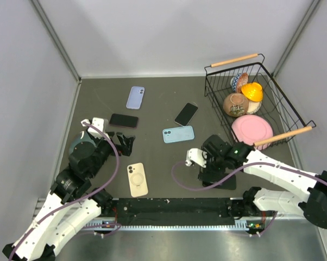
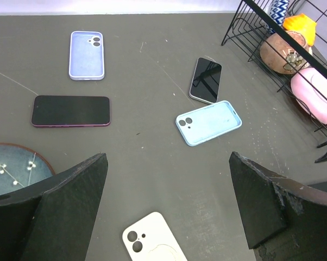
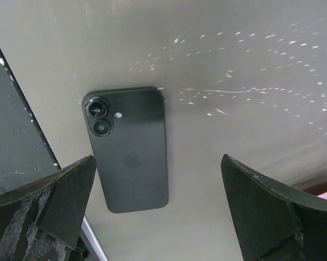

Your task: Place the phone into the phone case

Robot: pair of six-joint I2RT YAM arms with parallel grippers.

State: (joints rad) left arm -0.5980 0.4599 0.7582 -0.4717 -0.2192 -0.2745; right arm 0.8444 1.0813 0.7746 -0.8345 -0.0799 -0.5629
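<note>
Black phone (image 3: pixel 132 157): flat on the desk (image 1: pixel 158 157), back up, with two lenses and a logo showing. In the overhead view it is low and right of centre, partly hidden under the right arm's wrist.
Right pincer (image 3: pixel 158 157): released, fingers spread wide and holding nothing. It hangs above the black phone, which sits toward the left finger in the wrist view.
Light blue case (image 1: pixel 178 134): near the centre of the overhead view, up and left of the right pincer. It lies flat with its camera cut-out at the left end.
Cream case (image 1: pixel 137 179): lower left of centre, flat, with a ring marked on it, well apart from the other cases.
Lilac case (image 1: pixel 135 98): upper left of centre, flat, farthest of the three from the arms.
Purple-edged phone (image 1: pixel 124 120): screen up, just below the lilac case and not touching it.
Glossy phone (image 1: pixel 186 113): screen up, lying at a slant just up and right of the light blue case, touching it.
Left pincer (image 1: pixel 125 142): released and empty at the left of the frame, between the purple-edged phone and the cream case.
Wire basket (image 1: pixel 234 60): upper right, with wooden handles. It holds a pink plate (image 1: pixel 250 130), a brown bowl (image 1: pixel 236 103) and a yellow item (image 1: pixel 252 91).
</note>
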